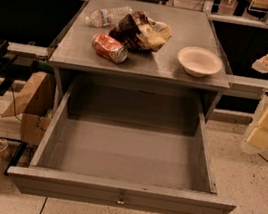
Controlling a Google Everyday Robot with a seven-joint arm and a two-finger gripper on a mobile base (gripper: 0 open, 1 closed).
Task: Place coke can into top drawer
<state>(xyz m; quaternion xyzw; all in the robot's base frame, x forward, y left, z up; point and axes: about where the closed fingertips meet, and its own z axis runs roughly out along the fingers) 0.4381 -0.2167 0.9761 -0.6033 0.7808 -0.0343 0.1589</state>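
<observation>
The coke can (109,48) is red with white lettering and lies on its side on the grey table top (156,64), left of centre. The top drawer (120,193) is pulled fully out below the table top, and its grey inside holds nothing. Its flat front panel has a small knob (120,198) in the middle. My gripper (267,125) hangs at the right edge of the view, beside the drawer's right side, well apart from the can and higher than the table top. It holds nothing that I can see.
A clear plastic water bottle (107,16) lies at the table's back left. A brown and yellow snack bag (141,31) lies just behind the can. A pale bowl (199,61) stands at the right. A brown paper bag (32,95) and a box (34,128) stand on the floor at the left.
</observation>
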